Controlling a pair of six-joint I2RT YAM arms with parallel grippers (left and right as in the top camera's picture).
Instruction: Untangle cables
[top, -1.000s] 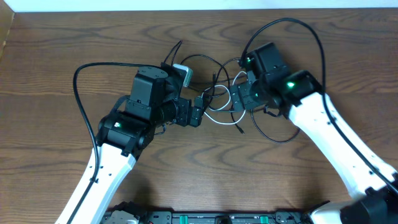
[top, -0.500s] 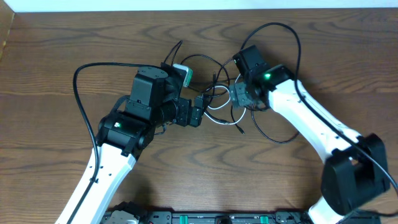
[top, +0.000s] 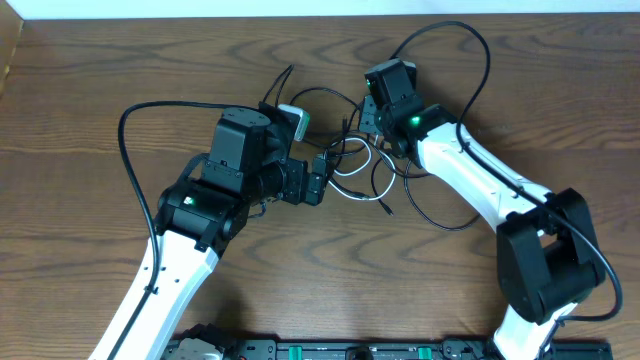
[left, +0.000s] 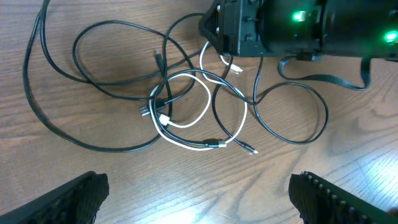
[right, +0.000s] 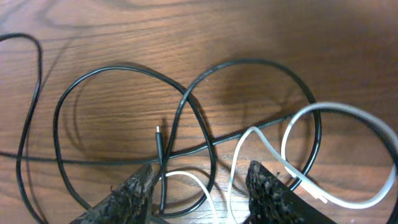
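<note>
Hovering empty, the left gripper is gaping wide. Beside it the cables are lying tangled on the table: light, limp, likely best pinched near a plug end. Rightmost, the right gripper is straddling strands half-open, clamping nothing.

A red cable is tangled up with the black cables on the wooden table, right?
No, that cable is white, not red. The left wrist view shows the white cable looped through the black cables on the wooden table.
</note>
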